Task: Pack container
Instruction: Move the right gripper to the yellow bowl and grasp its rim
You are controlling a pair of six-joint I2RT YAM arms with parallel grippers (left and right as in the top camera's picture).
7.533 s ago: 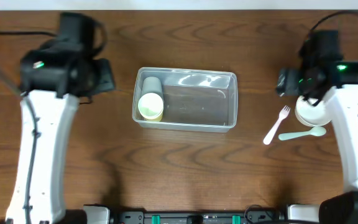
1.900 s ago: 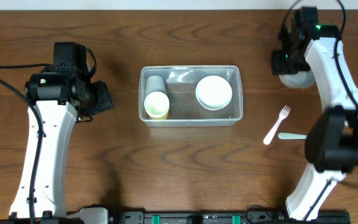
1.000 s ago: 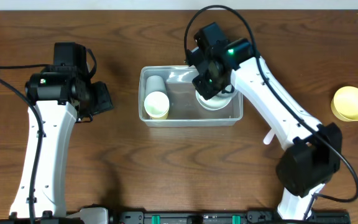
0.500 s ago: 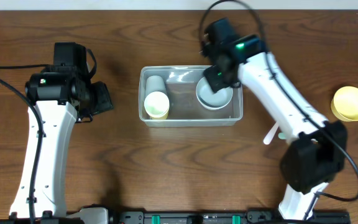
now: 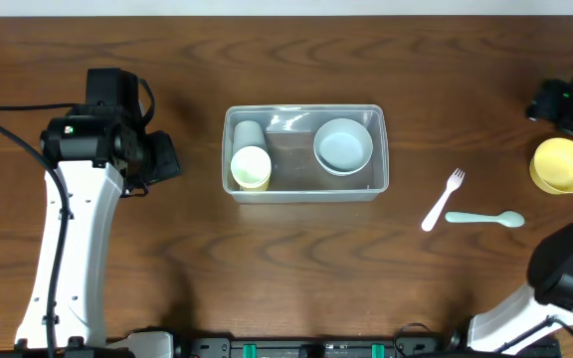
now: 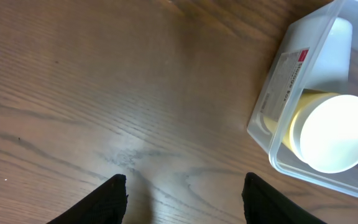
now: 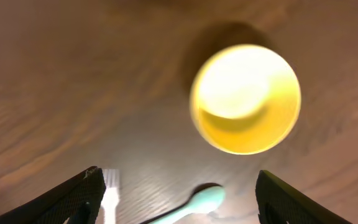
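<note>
The clear plastic container (image 5: 378, 185) sits mid-table; its left end shows in the left wrist view (image 6: 278, 99). Inside lie a yellow-and-white cup (image 5: 250, 167) on its side, also seen in the left wrist view (image 6: 334, 132), and a stack of pale bowls (image 5: 343, 145). A yellow bowl (image 5: 562, 165) stands at the far right, also in the right wrist view (image 7: 246, 98). A white fork (image 5: 442, 200) and a mint spoon (image 5: 485, 218) lie right of the container. My left gripper (image 6: 182, 202) is open and empty, left of the container. My right gripper (image 7: 179, 199) is open and empty above the yellow bowl.
The fork (image 7: 109, 193) and the spoon (image 7: 194, 202) show low in the right wrist view. The wooden table's far edge (image 5: 286, 12) runs along the top. The left arm (image 5: 78, 219) stretches down the left side.
My right arm left a pale bowl on the stack in the container and swung away to the far right, above the yellow bowl. The left arm has moved lower.
</note>
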